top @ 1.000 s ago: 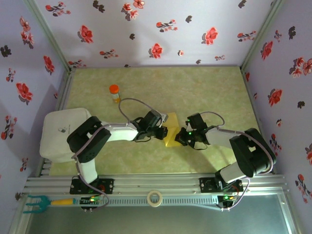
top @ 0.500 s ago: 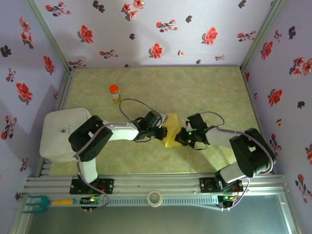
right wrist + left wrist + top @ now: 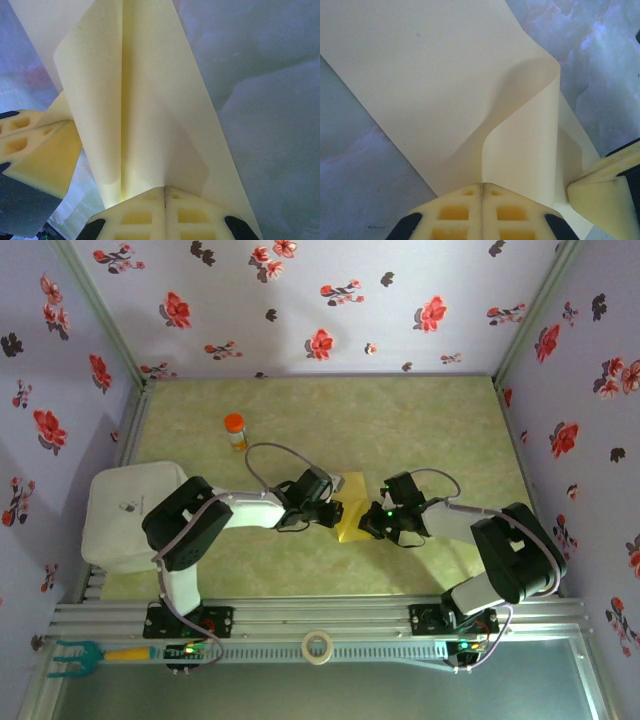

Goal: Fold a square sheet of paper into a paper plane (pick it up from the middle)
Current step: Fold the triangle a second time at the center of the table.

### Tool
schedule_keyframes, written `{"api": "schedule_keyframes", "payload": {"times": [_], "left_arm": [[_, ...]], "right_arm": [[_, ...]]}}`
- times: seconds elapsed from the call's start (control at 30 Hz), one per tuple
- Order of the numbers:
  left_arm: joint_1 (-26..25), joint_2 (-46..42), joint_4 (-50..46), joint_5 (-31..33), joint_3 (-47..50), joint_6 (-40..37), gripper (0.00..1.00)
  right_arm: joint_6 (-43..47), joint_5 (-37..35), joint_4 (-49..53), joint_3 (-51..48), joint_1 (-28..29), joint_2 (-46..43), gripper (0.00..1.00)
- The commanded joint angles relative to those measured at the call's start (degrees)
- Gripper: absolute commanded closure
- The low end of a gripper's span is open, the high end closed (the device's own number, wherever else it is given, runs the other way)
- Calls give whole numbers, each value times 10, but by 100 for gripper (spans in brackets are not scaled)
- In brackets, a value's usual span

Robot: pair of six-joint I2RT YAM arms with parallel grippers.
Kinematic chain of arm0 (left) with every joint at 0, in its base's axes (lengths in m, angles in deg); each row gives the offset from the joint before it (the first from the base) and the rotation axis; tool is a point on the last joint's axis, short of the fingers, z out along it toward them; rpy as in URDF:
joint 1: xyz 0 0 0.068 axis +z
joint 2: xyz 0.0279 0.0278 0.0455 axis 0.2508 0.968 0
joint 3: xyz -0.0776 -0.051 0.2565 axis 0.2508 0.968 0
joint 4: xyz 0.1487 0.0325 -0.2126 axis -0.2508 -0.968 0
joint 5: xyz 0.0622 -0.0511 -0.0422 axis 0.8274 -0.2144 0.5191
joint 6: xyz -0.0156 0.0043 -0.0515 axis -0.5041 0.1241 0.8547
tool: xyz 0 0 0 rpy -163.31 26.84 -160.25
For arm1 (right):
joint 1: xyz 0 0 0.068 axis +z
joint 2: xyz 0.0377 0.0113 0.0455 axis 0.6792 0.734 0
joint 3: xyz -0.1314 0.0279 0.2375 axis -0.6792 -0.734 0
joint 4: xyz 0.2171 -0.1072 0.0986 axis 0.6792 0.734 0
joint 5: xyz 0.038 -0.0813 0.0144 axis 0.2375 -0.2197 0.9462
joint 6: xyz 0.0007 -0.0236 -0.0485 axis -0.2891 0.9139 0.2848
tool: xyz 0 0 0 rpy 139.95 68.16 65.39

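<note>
Top external: my left gripper (image 3: 334,512) clenches the square sheet of paper (image 3: 352,502) and my closed right gripper presses on it, mid-fold; next move, I judge, presses the crease flat.

You have a small orange-capped bottle (image 3: 234,430) standing upright on the left of the pale green marbled tabletop (image 3: 430,420). A white rounded box (image 3: 115,520) sits against the table's left edge. On the near metal rail (image 3: 350,618) lies a white tape ring (image 3: 318,646), and well to its left a teal hand fork with a yellow handle (image 3: 110,653).
</note>
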State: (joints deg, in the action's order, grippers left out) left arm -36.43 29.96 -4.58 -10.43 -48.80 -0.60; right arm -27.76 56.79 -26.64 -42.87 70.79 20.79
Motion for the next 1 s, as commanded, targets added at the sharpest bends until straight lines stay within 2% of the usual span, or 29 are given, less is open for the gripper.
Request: {"api": "schedule_keyframes", "payload": {"times": [0.0, 0.47, 0.67, 0.83, 0.97], "left_arm": [[6, 6, -8, 7, 0, -6, 96], [5, 15, -7, 6, 8, 6, 100], [6, 16, -7, 2, 11, 6, 100], [6, 15, 1, 0, 18, 9, 100], [6, 17, 4, -1, 19, 11, 100]], "right_arm": [[7, -6, 30, -2, 1, 12, 98], [1, -6, 21, 1, 1, 7, 96], [-18, -11, -5, -2, -5, -35, 93], [-36, -2, -30, -1, -21, -65, 98], [-61, 25, -87, 7, -22, -38, 100]]}}
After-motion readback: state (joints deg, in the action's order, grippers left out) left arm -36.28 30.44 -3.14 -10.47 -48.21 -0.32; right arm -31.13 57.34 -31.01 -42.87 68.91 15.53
